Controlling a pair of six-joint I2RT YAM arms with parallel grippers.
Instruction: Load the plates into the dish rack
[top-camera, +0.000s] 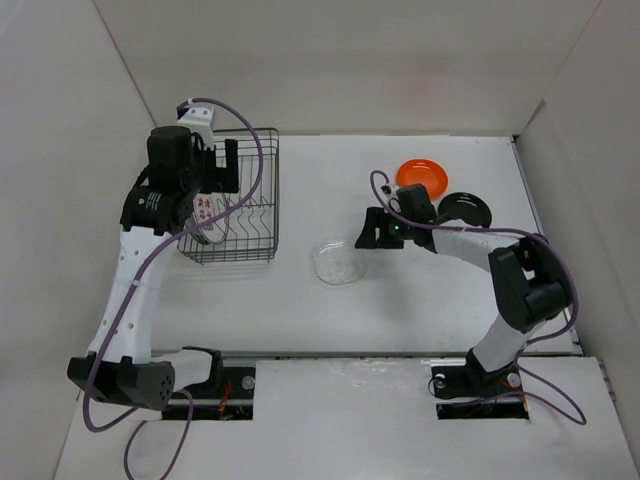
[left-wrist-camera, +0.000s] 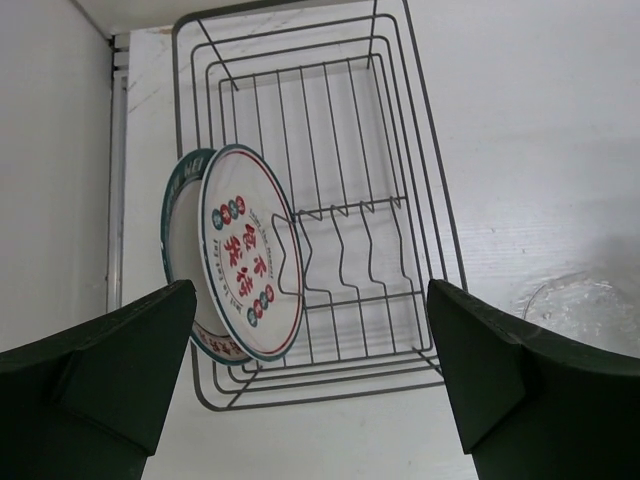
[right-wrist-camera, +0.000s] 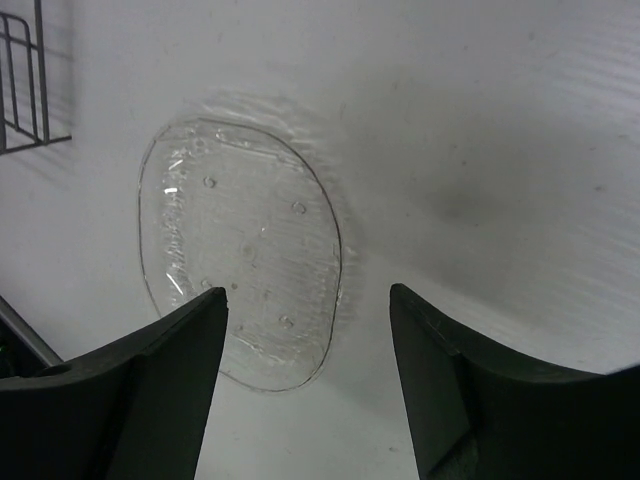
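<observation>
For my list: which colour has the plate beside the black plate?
That plate is plain orange, clearest in the top external view.

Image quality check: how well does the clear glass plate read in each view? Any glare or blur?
Top external: glass plate is low-contrast on the white table, marked only by speckled highlights. Right wrist: its rim and bumps read sharply, with small glints and a soft shadow beside it. Left wrist: only a faint rim at right; the red-marked plate is crisp.

White tabletop (top-camera: 420, 300), plain white walls (top-camera: 340, 60) around it
</observation>
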